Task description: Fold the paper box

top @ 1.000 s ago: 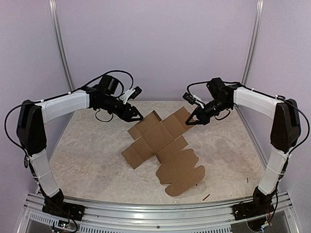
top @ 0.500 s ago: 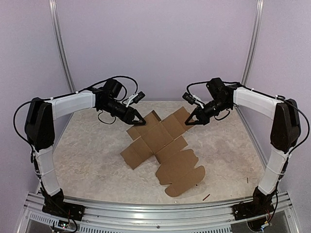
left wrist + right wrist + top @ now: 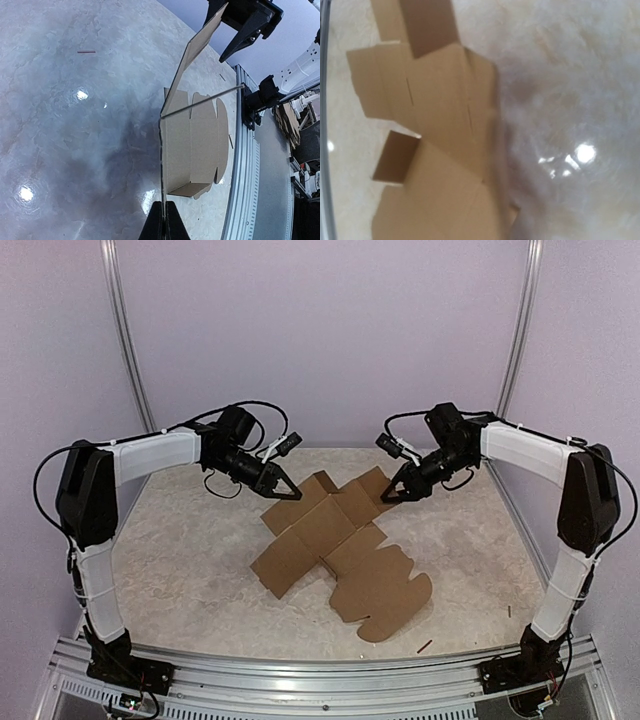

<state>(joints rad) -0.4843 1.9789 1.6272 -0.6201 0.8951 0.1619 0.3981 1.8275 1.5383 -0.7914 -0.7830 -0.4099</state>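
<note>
Evidently treating the paper box as light, thin, springy card: spread on the table, far flaps raised. Pinching one flap's edge tight in the left gripper; right gripper at opposite flap, grip unclear. Best held near creases.

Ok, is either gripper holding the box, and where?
The left gripper pinches the paper box by its far-left flap edge. The right gripper sits at the opposite flap, jaws parted; a hold there cannot be told.
</note>
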